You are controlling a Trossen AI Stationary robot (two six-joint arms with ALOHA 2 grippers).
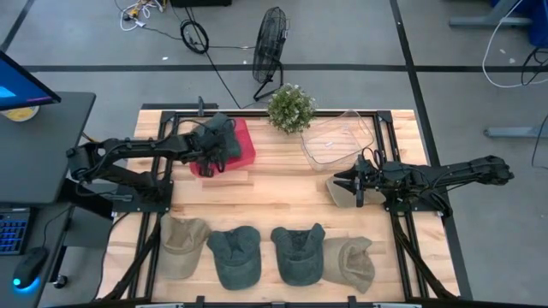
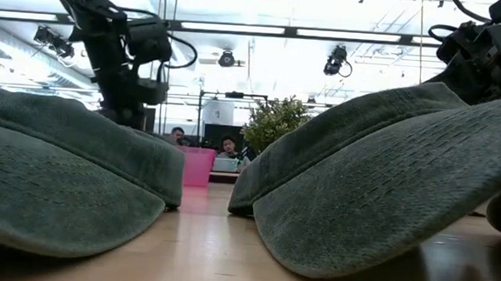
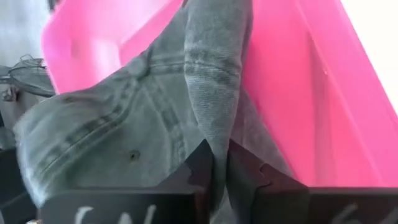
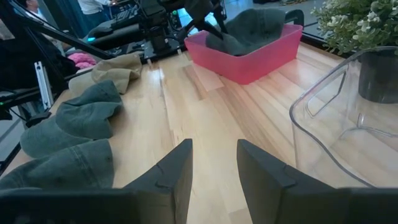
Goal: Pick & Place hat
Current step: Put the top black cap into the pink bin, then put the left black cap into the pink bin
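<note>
A grey-green cap [image 1: 219, 135] sits in the pink bin [image 1: 244, 154] at the table's far left, with my left gripper [image 1: 214, 154] shut on it. The right wrist view shows the same cap [image 4: 252, 25] resting in the bin [image 4: 249, 59]. My right gripper [image 4: 214, 168] is open, well above the wood on the table's right side, pointing toward the left. A beige cap [image 1: 341, 193] lies on the table just under and behind my right gripper [image 1: 347, 181]; I see no contact with it. My left gripper pinches a fold of the cap's crown [image 3: 214, 124] between its two fingers [image 3: 199, 165]; the fold stands edge-on between them. The crown [image 3: 112, 149] sags to one side, and the cap rests against the bin's pink wall [image 3: 292, 93].
Several caps lie in a row along the near edge: beige [image 1: 184, 244], green [image 1: 235, 255], green [image 1: 297, 252], beige [image 1: 351, 261]. A clear bin [image 1: 338, 137] and a potted plant [image 1: 291, 107] stand at the far edge. Bare wood lies between the two bins.
</note>
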